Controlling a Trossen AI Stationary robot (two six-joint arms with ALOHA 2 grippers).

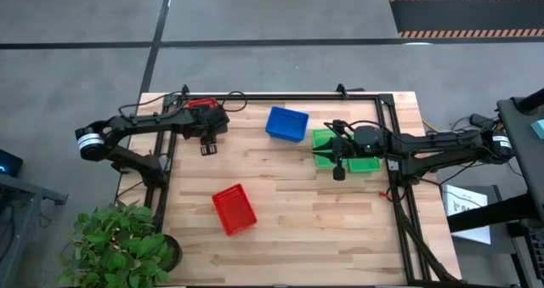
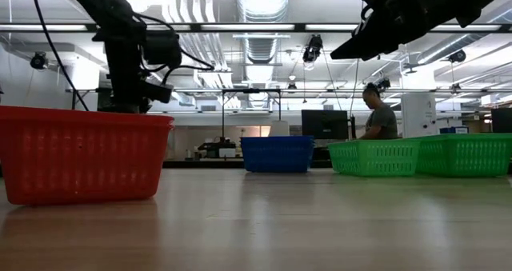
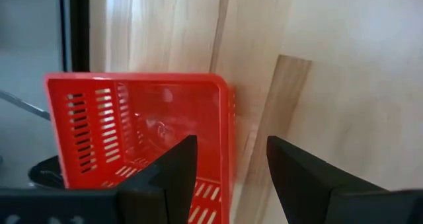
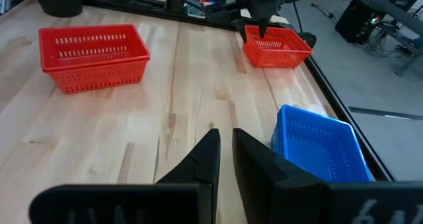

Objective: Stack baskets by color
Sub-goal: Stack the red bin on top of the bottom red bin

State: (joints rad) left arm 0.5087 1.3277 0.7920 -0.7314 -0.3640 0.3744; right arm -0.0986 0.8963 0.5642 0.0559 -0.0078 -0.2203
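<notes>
Two red baskets show. One (image 1: 234,209) stands near the front. The other (image 4: 277,45) sits at the far left, mostly hidden under my left arm in the high view. My left gripper (image 3: 228,178) hovers open just over this far basket, pointing steeply down, with one side wall (image 3: 228,135) below the gap between its fingers. A blue basket (image 1: 286,123) stands at the far middle. Two green baskets (image 2: 376,157) (image 2: 464,154) stand side by side at the right. My right gripper (image 4: 225,148) hangs shut and empty above them, pointing toward the table's left.
A black frame rail (image 1: 280,98) runs along the table's far edge and down both sides. A potted plant (image 1: 119,245) stands off the near left corner. Bare wood (image 1: 340,228) lies between the near red basket and the right side. A person (image 2: 380,115) sits in the room beyond.
</notes>
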